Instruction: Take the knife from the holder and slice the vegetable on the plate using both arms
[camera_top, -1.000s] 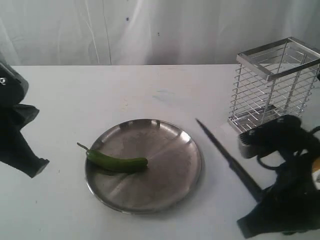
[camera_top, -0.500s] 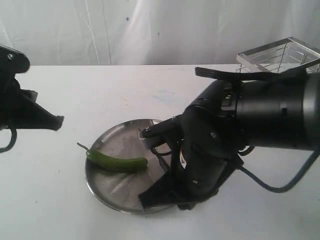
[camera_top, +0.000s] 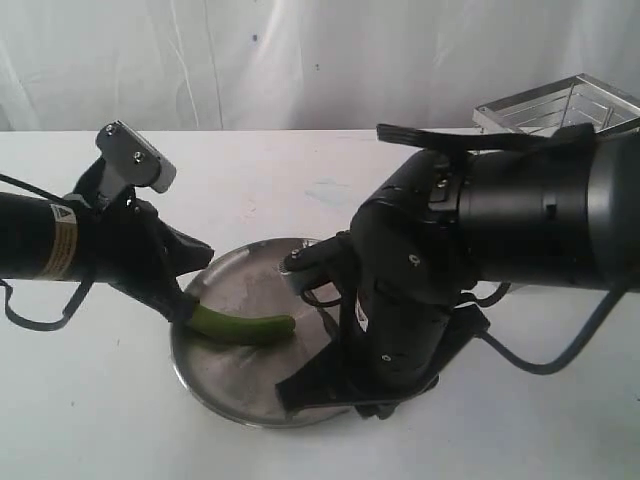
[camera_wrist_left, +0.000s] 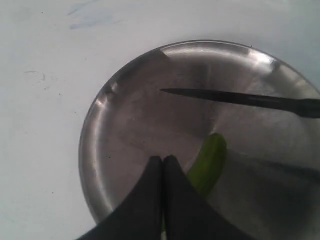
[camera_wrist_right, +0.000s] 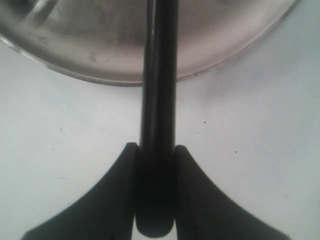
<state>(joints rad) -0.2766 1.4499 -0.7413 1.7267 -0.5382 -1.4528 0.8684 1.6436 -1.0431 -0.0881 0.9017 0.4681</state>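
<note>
A black left arm (camera_top: 50, 240) reaches in low from the left edge of a white table (camera_top: 300, 170). A bulky black right arm (camera_top: 520, 220) bends down from the right. The left gripper (camera_wrist_left: 162, 162), fingers pressed together and empty, points at the stem end of one slender green chilli pepper (camera_top: 245, 326). The chilli lies on one round, scuffed steel plate (camera_wrist_left: 130, 85) near the table's front edge. The right gripper (camera_wrist_right: 156, 155) clamps the black handle of one long dark-bladed knife (camera_wrist_left: 235, 98), whose blade is over the plate, apart from the chilli. One silver wire-grid holder (camera_top: 560, 100) stands at the far right corner.

White table (camera_top: 100, 420) under plate (camera_top: 232, 283), holder (camera_top: 560, 100)
</note>
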